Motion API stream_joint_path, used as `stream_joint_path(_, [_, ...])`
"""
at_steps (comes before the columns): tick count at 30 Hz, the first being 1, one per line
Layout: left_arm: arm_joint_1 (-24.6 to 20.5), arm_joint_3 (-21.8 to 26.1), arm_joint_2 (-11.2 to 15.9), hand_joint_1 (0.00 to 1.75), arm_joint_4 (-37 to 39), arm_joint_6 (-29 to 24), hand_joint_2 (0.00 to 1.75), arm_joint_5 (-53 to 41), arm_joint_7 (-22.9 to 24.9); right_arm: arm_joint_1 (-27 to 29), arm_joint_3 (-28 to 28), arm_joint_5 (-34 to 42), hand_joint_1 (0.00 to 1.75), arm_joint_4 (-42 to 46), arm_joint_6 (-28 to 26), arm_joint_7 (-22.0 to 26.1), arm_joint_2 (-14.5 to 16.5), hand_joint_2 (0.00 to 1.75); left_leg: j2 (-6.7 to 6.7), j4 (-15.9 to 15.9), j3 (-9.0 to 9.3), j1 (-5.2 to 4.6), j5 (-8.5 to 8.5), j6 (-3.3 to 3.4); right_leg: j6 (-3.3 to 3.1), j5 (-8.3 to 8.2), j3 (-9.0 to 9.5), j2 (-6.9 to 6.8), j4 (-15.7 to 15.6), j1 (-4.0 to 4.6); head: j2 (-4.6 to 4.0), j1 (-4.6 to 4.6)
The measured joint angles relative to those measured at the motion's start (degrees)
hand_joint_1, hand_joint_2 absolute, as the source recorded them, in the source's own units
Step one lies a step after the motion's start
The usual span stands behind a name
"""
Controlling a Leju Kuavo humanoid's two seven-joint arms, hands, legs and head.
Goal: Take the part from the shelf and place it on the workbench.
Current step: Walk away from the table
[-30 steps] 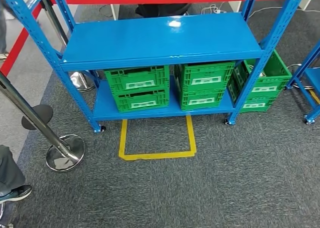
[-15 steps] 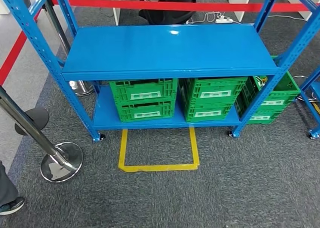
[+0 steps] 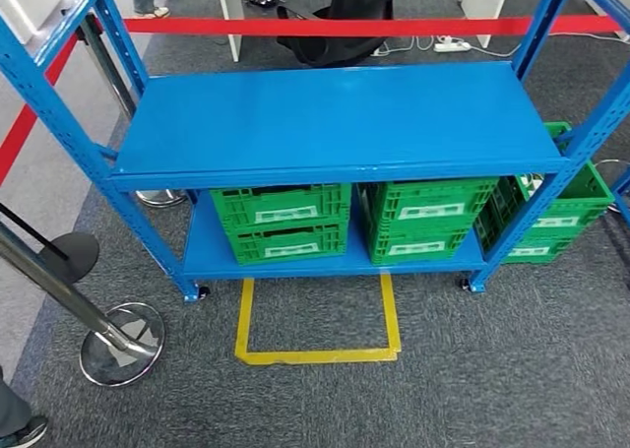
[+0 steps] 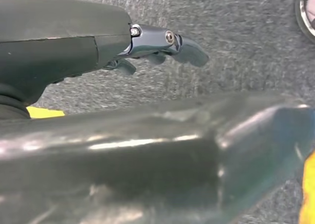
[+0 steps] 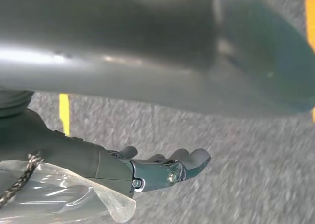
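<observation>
Grey carpet [image 4: 237,47] beneath left hand [image 4: 163,44], fingers extended, holding nothing. Same beneath right hand [image 5: 163,167], fingers straight, empty. Blue shelf [image 3: 335,123] well ahead.

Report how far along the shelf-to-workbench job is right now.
Hardly begun. Done: the robot faces the blue shelf, just short of the yellow floor square. In hand: nothing; the left hand and the right hand hang over the carpet, fingers extended. Left: everything. The top shelf is bare, the green crates sit on the lower shelf, and their contents cannot be seen. No workbench is in sight.
</observation>
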State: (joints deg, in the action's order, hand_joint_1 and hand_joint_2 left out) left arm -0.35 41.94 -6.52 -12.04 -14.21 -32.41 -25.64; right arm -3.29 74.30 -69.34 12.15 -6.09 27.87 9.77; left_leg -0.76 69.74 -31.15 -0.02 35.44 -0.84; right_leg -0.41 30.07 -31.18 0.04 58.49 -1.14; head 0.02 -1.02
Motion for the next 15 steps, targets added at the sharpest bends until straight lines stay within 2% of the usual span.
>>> stream_joint_path(2, [0.13,0.0,0.04,0.0,0.0,0.0,0.0,0.0,0.0,0.03,-0.01,-0.01,0.0,0.0,0.01,0.0,0.0,0.0,0.06,4.08,-4.15,0.35,3.03,-0.59,0.11,1.21,1.71,0.04,-0.35,-0.2,0.0,-0.01])
stream_joint_path(3, [0.21,0.0,0.05,0.0,0.0,0.0,0.0,0.0,0.0,0.08,0.0,-0.02,0.0,0.0,0.01,0.0,0.0,0.0,0.07,4.07,-5.34,0.48,3.54,-0.71,0.24,1.94,2.65,0.08,-0.39,-0.35,0.0,-0.01])
stream_joint_path(4, [0.29,0.0,0.07,0.0,0.0,0.0,0.0,0.0,0.0,0.13,0.01,-0.01,0.0,0.0,0.01,0.0,0.0,0.0,0.1,2.56,-5.85,0.57,2.63,-0.79,0.41,2.72,3.69,0.12,-0.4,-0.51,0.0,-0.02])
stream_joint_path(5, [0.38,0.01,0.08,0.0,0.01,0.0,0.0,0.0,0.0,0.17,0.01,-0.01,0.0,0.0,0.01,0.0,0.0,0.0,0.18,-0.13,-5.89,0.64,0.16,-0.8,0.6,3.53,4.64,0.13,-0.43,-0.66,0.0,-0.03])
stream_joint_path(6, [0.48,0.01,0.09,0.0,0.02,0.0,0.0,0.0,0.0,0.19,0.0,-0.01,0.0,0.0,0.01,0.0,0.0,0.0,0.37,-3.35,-5.85,0.68,-3.66,-0.71,0.81,4.35,5.55,0.13,-0.48,-0.76,0.0,-0.05])
stream_joint_path(7, [0.54,0.02,0.1,0.0,0.03,0.0,0.0,0.0,0.0,0.16,-0.01,-0.01,0.0,0.0,0.01,0.01,0.0,0.0,0.61,-5.92,-5.73,0.61,-6.33,-0.5,1.11,5.09,6.35,0.17,-0.58,-0.77,0.0,-0.09])
stream_joint_path(8, [0.57,0.02,0.12,0.0,0.04,-0.01,0.0,0.0,0.01,0.07,-0.01,-0.01,0.0,0.0,0.01,0.0,0.01,0.0,0.82,-7.59,-5.6,0.5,-8.25,-0.13,1.51,5.75,6.93,0.16,-0.86,-0.74,0.0,-0.17])
stream_joint_path(9, [0.58,0.03,0.13,0.0,0.05,-0.02,0.0,0.01,0.02,-0.03,0.0,-0.01,0.0,0.0,0.01,0.01,0.01,0.0,0.93,-8.41,-5.5,0.4,-8.99,0.36,2.0,6.03,7.76,0.16,-1.04,-0.67,0.0,-0.25])
stream_joint_path(10, [0.54,0.03,0.14,0.0,0.06,-0.03,0.0,0.01,0.03,-0.18,0.01,-0.01,0.0,0.0,0.01,0.01,0.02,0.0,0.9,-8.59,-5.02,0.31,-8.31,0.89,2.54,5.98,8.5,0.14,-1.18,-0.62,0.0,-0.28])
stream_joint_path(11, [0.51,0.04,0.13,0.0,0.07,-0.04,0.0,0.01,0.04,-0.32,0.01,-0.02,0.0,0.0,0.02,0.02,0.02,0.0,0.8,-9.07,-4.32,0.39,-8.41,1.42,2.98,5.82,8.89,0.06,-1.05,-0.65,0.0,-0.28])
stream_joint_path(12, [0.47,0.04,0.08,0.0,0.07,-0.04,0.0,0.01,0.04,-0.46,0.0,-0.03,0.0,0.0,0.02,0.04,0.02,0.0,0.72,-9.59,-3.54,0.48,-8.36,1.89,3.26,5.52,8.93,0.03,-0.09,-0.64,0.0,-0.16])
stream_joint_path(13, [0.4,0.04,0.07,0.0,0.07,-0.05,0.0,0.0,0.04,-0.61,-0.01,-0.03,0.0,0.0,0.03,0.05,0.02,0.0,0.68,-9.99,-2.78,0.55,-8.2,2.31,3.38,5.49,7.91,0.02,1.78,-0.62,0.0,0.04])
stream_joint_path(15, [0.24,0.04,0.07,0.0,0.07,-0.1,0.0,0.0,0.05,-0.76,-0.04,-0.04,0.0,0.0,0.03,0.07,0.02,0.0,0.65,-10.37,-1.86,0.55,-7.7,2.93,3.26,7.04,3.52,0.02,8.13,-0.47,0.0,0.4])
